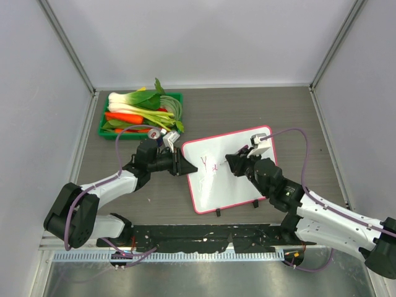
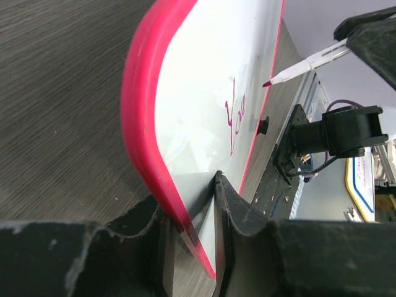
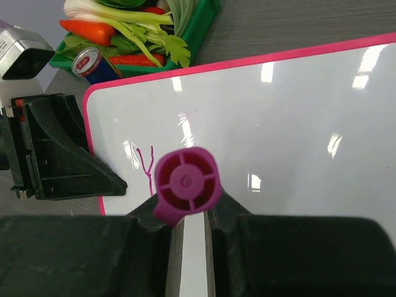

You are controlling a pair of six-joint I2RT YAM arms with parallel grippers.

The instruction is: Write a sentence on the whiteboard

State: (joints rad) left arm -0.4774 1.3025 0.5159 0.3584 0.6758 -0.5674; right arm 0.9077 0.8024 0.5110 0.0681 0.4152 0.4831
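Pinching the whiteboard's [image 1: 238, 182] left edge, the left gripper [image 1: 184, 166] is clamped tight, while the right gripper [image 1: 232, 162] grips a marker [image 2: 309, 62] beside the first letters [image 2: 236, 114].

One whiteboard [image 1: 232, 182], one marker [image 2: 309, 60], one can [image 3: 96, 65], one green tray [image 1: 103, 124] (heaped with vegetables).

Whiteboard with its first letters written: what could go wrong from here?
1. The left gripper clamps the whiteboard only by its thin edge. Marker pressure could pivot or slip the board and skew the sentence.
2. The right gripper holds the marker around its middle, so the tip may wobble or shift in the jaws, breaking strokes.
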